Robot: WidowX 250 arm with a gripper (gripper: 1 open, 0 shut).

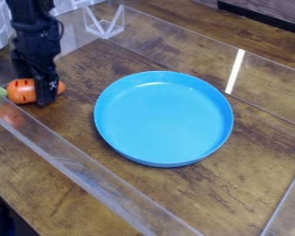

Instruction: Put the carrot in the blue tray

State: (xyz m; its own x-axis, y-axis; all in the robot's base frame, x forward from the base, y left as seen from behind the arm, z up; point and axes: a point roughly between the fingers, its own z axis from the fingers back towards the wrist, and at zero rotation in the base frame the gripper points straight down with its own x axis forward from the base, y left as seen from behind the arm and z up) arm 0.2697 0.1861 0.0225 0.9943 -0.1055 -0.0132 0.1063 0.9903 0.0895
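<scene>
The carrot [25,90] lay on its side at the left of the desk [175,198], well apart from the blue tray [164,118], its pale green top pointing to the left. The black gripper [45,88] was down over it from the far side, its jaws standing apart at the carrot; whether they touched it could not be told. The round tray sat flat near the middle, with bare wood between it and the carrot. A clear strip [95,171] ran slantwise along the near left side, from beside the carrot toward the near edge of the view, and passed between the tray and the near left corner. A dark object [0,219], cut off by the view, stood in that corner. On the far left, near the arm, was a small clear piece with whitish edges [104,20]. Another see-through band [218,51] crossed the far side and carried on to the right, with a bright streak of light [235,71] on it beyond the tray. The desk had a brown wood grain with darker blotches, and a pale patch showed at the far left behind the arm.
</scene>
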